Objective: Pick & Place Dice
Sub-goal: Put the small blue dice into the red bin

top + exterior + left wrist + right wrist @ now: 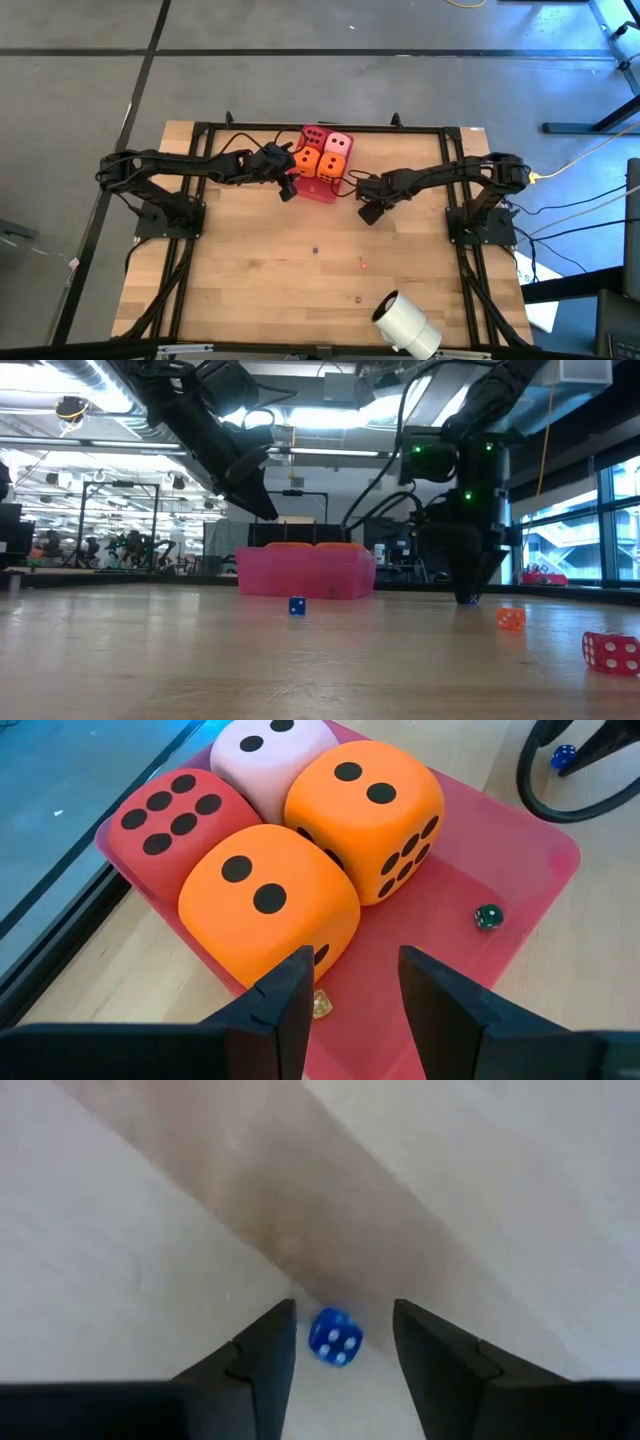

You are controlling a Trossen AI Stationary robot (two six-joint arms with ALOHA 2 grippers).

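Pick-up stage: right gripper (pixel 345 1320) low over the table (pixel 120 1260), fingers parted either side of a small blue die (pixel 335 1337), not yet pinching; next, probably a square close, then a lift; left gripper (pixel 350 965) parted, empty, above the tray (pixel 520 870) with four big dice (pixel 270 900) in it; clearest in the low view, a stray orange die (pixel 510 618) and red die (pixel 610 652).
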